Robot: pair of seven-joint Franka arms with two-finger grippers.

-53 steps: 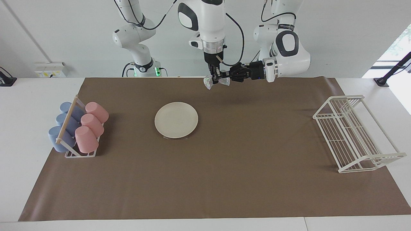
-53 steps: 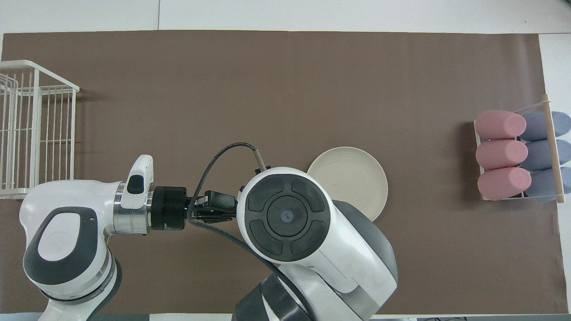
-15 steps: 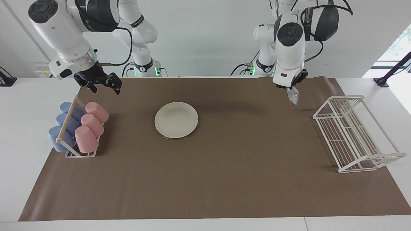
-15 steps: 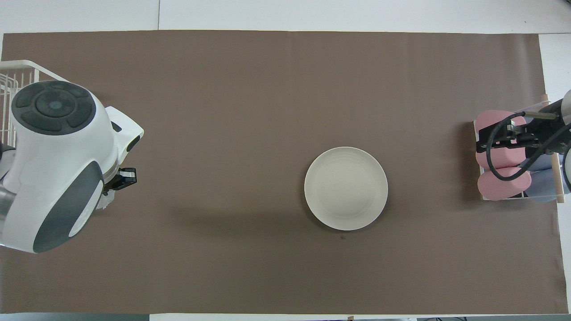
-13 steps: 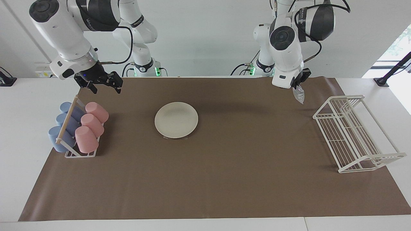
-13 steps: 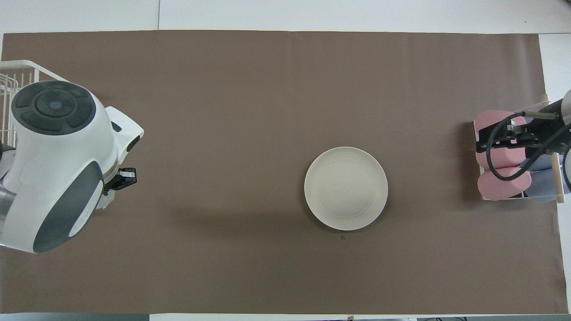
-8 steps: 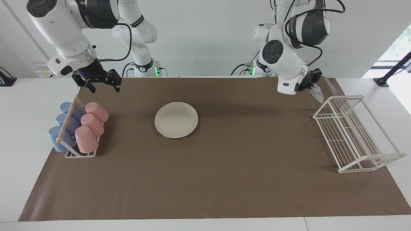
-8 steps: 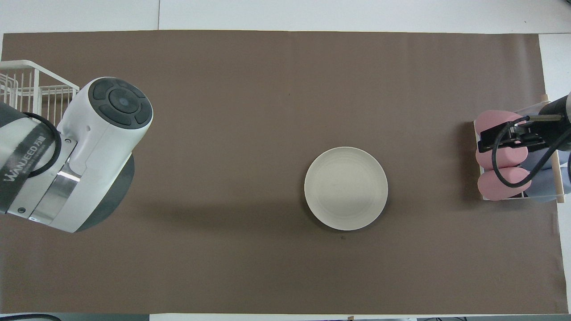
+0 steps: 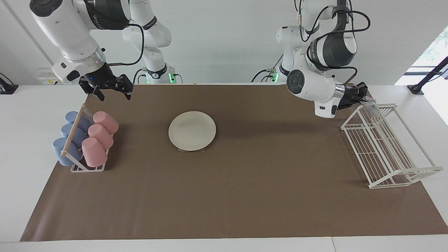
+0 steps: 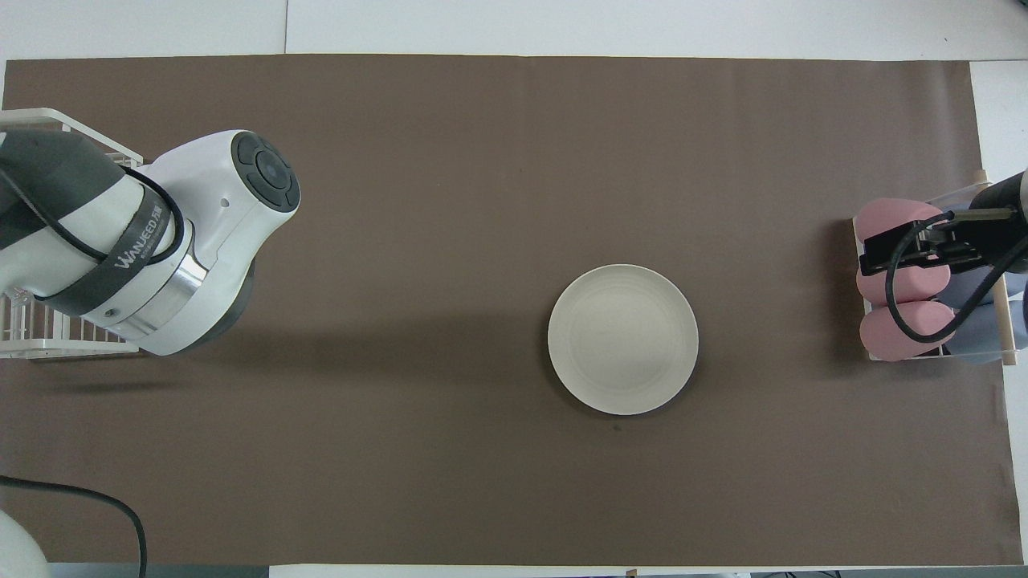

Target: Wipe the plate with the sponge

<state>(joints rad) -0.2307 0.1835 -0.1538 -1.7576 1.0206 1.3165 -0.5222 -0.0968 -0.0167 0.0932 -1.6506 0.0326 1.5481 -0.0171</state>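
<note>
The left gripper [image 9: 364, 97], its fingers clenched on the sponge [image 9: 371, 103], hovers over the end of the white wire rack [image 9: 385, 147] that lies nearer to the robots. The plate [image 9: 192, 130] lies bare and flat on the brown mat [image 9: 224, 196], well apart from the rack, toward the right arm's end of the table. The step in hand appears to be carrying the sponge; whether toward the rack or about to turn to the plate cannot be told. To do it well, the grip should stay firm on the soft wad, and the wad should be kept clear of the rack's wires, which could snag its mesh. The right gripper [image 9: 112, 90] waits with fingers spread, raised near the cup holder [image 9: 78, 154] of pink and blue cups. The sponge is a small, silvery, crinkled wad, far smaller than the round cream-white plate with its plain rim.
</note>
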